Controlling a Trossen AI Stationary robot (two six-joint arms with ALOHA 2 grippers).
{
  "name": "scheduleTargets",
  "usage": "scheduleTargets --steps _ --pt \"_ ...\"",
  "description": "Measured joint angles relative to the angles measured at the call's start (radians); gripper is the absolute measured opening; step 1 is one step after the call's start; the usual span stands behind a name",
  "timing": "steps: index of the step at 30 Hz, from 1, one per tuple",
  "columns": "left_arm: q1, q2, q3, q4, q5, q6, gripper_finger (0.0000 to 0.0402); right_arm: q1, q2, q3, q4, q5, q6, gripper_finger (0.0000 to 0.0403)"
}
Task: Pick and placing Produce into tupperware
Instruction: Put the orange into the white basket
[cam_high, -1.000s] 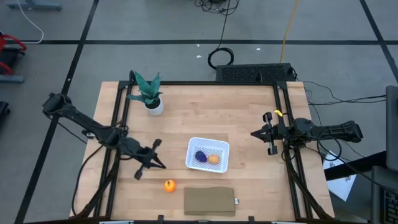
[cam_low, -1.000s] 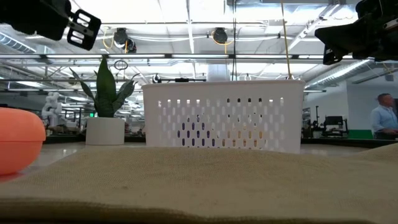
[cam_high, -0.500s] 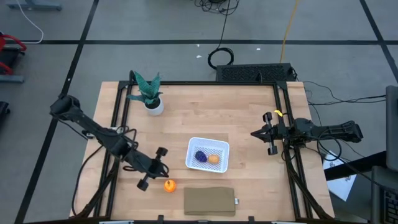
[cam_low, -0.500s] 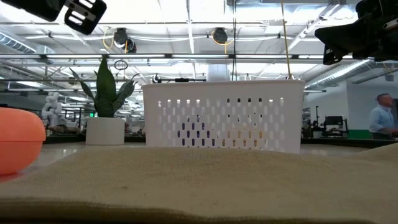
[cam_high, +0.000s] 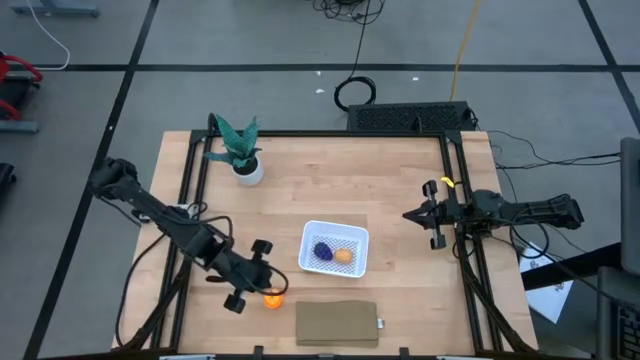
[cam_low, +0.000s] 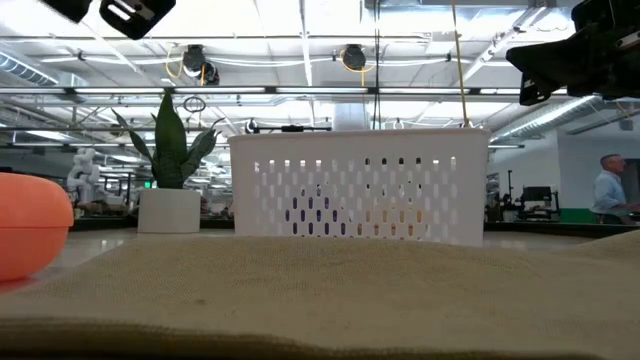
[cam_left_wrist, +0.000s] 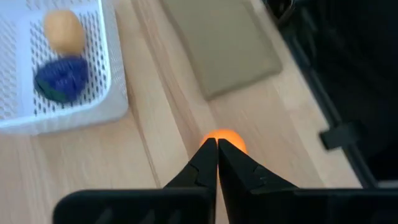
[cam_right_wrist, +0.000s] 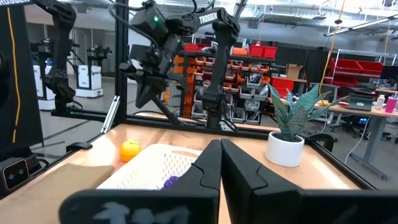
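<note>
Near the tabletop's front edge, left gripper closed just above orange ball; right gripper closed, empty, at right edge; "TROSSEN" on arm.

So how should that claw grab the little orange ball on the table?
The orange ball is round, so probably across its widest middle, from straight above. It sits alone on bare wood, with the brown slab and white container apart from it. The left gripper would have to open first.

The closed left hand hangs above the orange ball, beside the tupperware.
</note>
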Motion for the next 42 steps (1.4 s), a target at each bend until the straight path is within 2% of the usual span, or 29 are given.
scheduleTargets --steps 6,21,26,29,42 --pt "-0.001 0.07 0.04 -0.117 0.015 -0.055 0.0066 0.0 0.0 0.0 -0.007 0.0 0.001 0.0" --pt "-0.007 0.09 0.036 -0.061 0.066 -0.135 0.0322 0.0 0.0 0.0 -0.006 0.0 0.023 0.0" --pt "-0.013 0.09 0.001 -0.018 0.073 -0.131 0.0387 0.0 0.0 0.0 -0.006 0.0 0.023 0.0" --pt "-0.017 0.09 -0.03 0.026 0.099 -0.125 0.0397 0.0 0.0 0.0 -0.006 0.0 0.023 0.0" --pt "-0.016 0.09 -0.16 0.216 0.101 -0.131 0.0391 0.0 0.0 0.0 -0.005 0.0 0.023 0.0"
